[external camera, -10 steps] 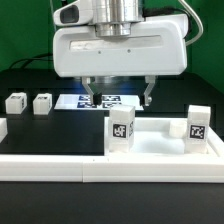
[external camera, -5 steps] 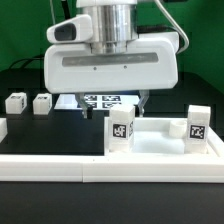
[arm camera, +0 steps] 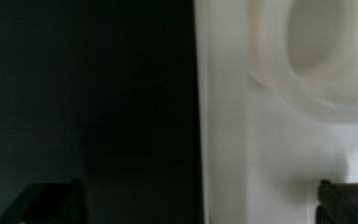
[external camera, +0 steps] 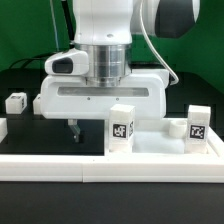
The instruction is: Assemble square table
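Observation:
The square table's white slab (external camera: 155,146) lies at the exterior view's right, behind the front wall. Two tagged leg blocks stand on it, one at its near left corner (external camera: 122,132) and one at the right (external camera: 196,124). Another leg block (external camera: 16,101) sits on the black table at the left. My gripper (external camera: 103,132) hangs low over the slab's left edge, open and empty, with one finger (external camera: 72,129) showing and the other hidden behind the corner block. In the wrist view the slab's edge (arm camera: 229,120) runs between the fingertips (arm camera: 51,203), with a round recess (arm camera: 336,45) beside it.
A long low white border wall (external camera: 60,167) runs along the front. The gripper's wide white body (external camera: 100,100) hides the table behind it. A white piece (external camera: 2,128) shows at the far left edge.
The gripper has come down and shifted toward the exterior view's left, staying open. It now covers the marker board and a second leg block on the left.

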`<state>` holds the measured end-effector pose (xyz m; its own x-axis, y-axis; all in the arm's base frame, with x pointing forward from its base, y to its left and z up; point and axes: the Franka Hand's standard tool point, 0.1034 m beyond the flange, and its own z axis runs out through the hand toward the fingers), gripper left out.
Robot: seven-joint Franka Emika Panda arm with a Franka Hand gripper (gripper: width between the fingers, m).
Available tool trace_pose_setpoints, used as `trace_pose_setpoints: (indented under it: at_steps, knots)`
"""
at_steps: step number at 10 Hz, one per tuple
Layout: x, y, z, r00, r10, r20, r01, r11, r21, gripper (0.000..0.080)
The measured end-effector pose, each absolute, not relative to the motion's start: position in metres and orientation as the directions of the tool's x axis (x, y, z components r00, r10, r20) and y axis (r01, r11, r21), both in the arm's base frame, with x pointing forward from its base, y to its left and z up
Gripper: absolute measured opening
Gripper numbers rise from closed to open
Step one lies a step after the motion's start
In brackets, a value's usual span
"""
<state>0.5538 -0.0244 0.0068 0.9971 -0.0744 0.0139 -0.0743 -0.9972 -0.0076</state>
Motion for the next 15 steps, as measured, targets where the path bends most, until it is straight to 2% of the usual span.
trace_pose_setpoints:
  at_steps: [2,4,5,6,7,15]
  knots:
    - [0.5537,-0.025,0.0068,0.997,-0.076,0.014,-0.076,-0.997,-0.008,0.0648]
    - [0.5536,-0.0256,0.0068,0.997,-0.077,0.014,-0.077,-0.997,-0.008,0.0389]
    - [0.5536,-0.0258,0.0068,0.997,-0.077,0.014,-0.077,-0.997,-0.008,0.0389]
    - [0.5535,-0.026,0.0067,0.997,-0.078,0.014,-0.078,-0.997,-0.008,0.0173]
    - [0.5533,-0.0261,0.0067,0.997,-0.077,0.013,-0.077,-0.997,-0.007,0.006]
    - [0.5531,-0.0261,0.0067,0.998,-0.062,0.011,-0.062,-0.998,-0.002,0.0058]
